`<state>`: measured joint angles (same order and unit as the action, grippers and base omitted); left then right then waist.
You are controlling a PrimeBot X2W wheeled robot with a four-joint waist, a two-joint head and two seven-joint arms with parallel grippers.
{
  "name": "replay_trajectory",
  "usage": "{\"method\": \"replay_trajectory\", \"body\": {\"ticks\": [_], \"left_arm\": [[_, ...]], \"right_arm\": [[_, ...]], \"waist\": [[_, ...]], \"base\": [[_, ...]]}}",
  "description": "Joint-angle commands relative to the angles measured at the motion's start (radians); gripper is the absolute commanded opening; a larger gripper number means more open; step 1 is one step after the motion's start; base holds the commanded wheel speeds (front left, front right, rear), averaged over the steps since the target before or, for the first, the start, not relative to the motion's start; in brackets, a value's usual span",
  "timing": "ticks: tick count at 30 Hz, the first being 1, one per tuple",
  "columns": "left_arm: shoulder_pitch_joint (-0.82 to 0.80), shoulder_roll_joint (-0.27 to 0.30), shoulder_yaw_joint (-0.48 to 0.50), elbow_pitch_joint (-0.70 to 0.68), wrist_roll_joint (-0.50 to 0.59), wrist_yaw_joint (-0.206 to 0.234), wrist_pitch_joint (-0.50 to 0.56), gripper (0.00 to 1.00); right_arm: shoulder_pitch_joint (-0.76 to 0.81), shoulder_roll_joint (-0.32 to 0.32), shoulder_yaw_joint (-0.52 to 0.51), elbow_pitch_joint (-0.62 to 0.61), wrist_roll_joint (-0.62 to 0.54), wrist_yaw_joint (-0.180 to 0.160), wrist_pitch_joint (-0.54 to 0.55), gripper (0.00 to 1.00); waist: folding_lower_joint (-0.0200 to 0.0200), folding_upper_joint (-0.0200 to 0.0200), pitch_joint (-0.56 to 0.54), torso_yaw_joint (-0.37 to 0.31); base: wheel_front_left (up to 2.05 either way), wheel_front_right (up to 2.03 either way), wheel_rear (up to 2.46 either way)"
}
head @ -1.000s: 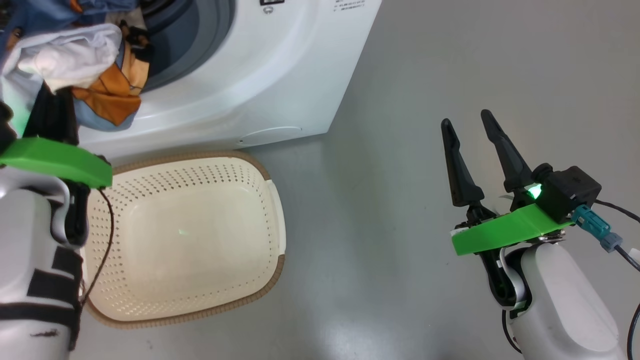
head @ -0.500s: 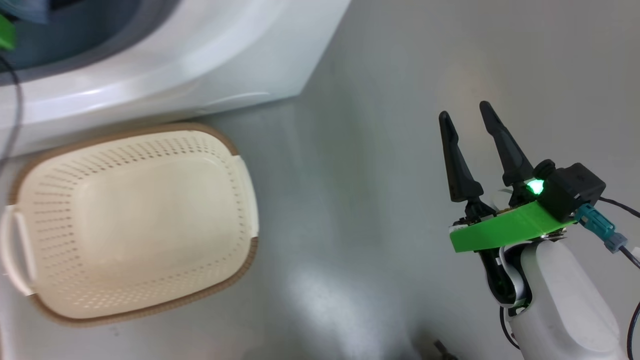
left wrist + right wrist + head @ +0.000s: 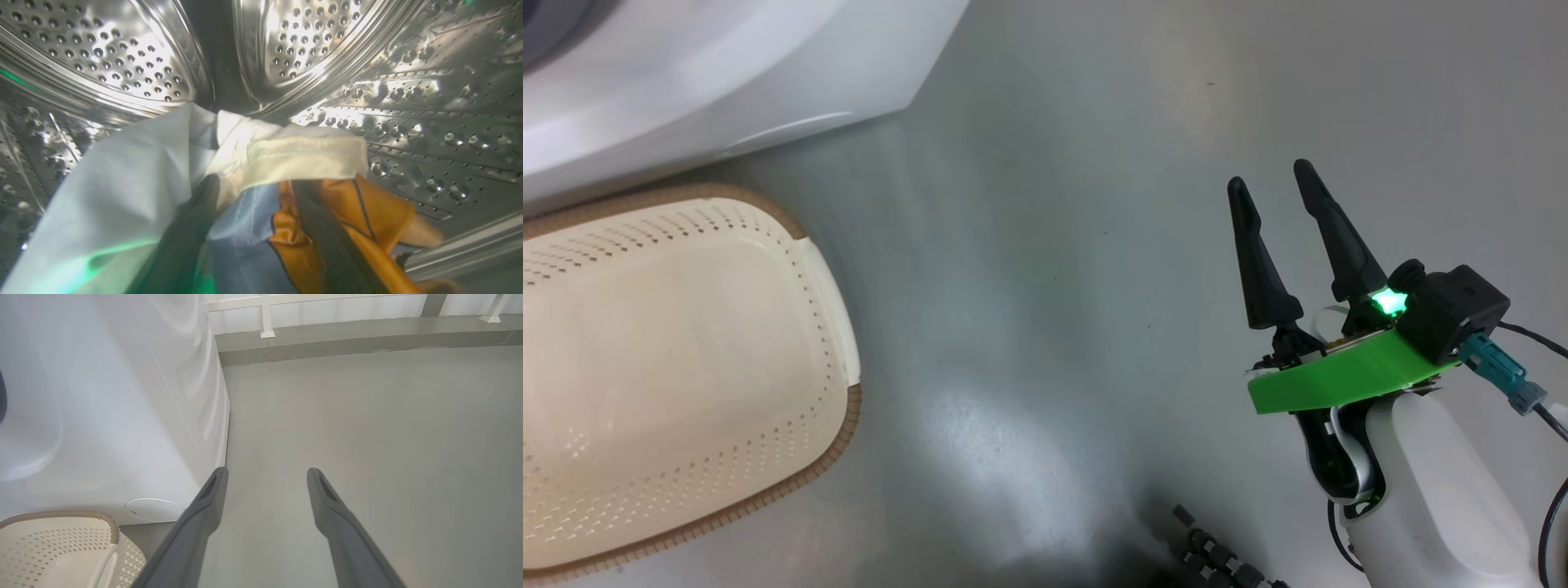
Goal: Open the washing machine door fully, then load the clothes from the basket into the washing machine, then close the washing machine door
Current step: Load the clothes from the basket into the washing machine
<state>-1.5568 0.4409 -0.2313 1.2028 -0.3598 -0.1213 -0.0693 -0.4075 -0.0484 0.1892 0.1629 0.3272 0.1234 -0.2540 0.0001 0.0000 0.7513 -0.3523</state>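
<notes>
In the left wrist view my left gripper (image 3: 255, 183) is inside the washing machine's steel drum (image 3: 122, 61). Its two dark fingers (image 3: 192, 228) stand apart, so it is open. The clothes (image 3: 135, 192), light blue, cream and orange, lie bunched over and between those fingers on the drum floor. The cream basket (image 3: 837, 392) sits on the floor against the white washing machine (image 3: 686, 82) with nothing in the part I see; its rim (image 3: 61, 515) also shows in the right wrist view. My right gripper (image 3: 1270, 175) hangs open over bare floor, empty (image 3: 266, 471). The washing machine door is out of view.
Grey floor (image 3: 1045, 245) spreads to the right of the machine's side panel (image 3: 122, 416). A low ledge with white railing posts (image 3: 267, 332) runs along the far end. A dark ribbed cable (image 3: 1209, 555) lies at the bottom edge of the head view.
The head camera has swung, sliding machine and basket to the left. A second ago my left gripper held the clothes at the drum mouth; it has since left the head view. The right gripper has moved a little.
</notes>
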Motion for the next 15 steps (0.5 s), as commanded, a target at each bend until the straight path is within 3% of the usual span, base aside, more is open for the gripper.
{"method": "replay_trajectory", "body": {"ticks": [1,5,7,15], "left_arm": [[-0.034,0.048,0.004,-0.004,0.002,0.003,0.024,1.00],[-0.038,0.030,-0.001,0.050,-0.020,-0.002,0.156,1.00],[-0.018,0.022,-0.001,0.060,-0.028,-0.002,0.172,1.00],[0.135,-0.023,0.008,0.062,-0.073,-0.007,0.028,1.00]], "right_arm": [[0.017,-0.002,0.017,-0.022,0.026,0.007,-0.008,1.00],[0.013,-0.002,0.020,-0.010,0.028,0.007,-0.008,1.00],[0.004,-0.002,0.025,-0.005,0.030,0.007,-0.008,1.00],[-0.011,-0.002,0.027,0.022,0.013,0.007,-0.008,1.00]], "waist": [[-0.0001,0.0000,0.005,-0.007],[-0.0001,0.0000,-0.017,0.011],[-0.0001,0.0000,-0.034,0.020],[-0.0001,0.0000,-0.147,0.054]], "base": [[0.00,0.00,0.00],[0.00,0.00,0.00],[0.00,0.00,0.00],[0.00,0.00,0.00]]}}
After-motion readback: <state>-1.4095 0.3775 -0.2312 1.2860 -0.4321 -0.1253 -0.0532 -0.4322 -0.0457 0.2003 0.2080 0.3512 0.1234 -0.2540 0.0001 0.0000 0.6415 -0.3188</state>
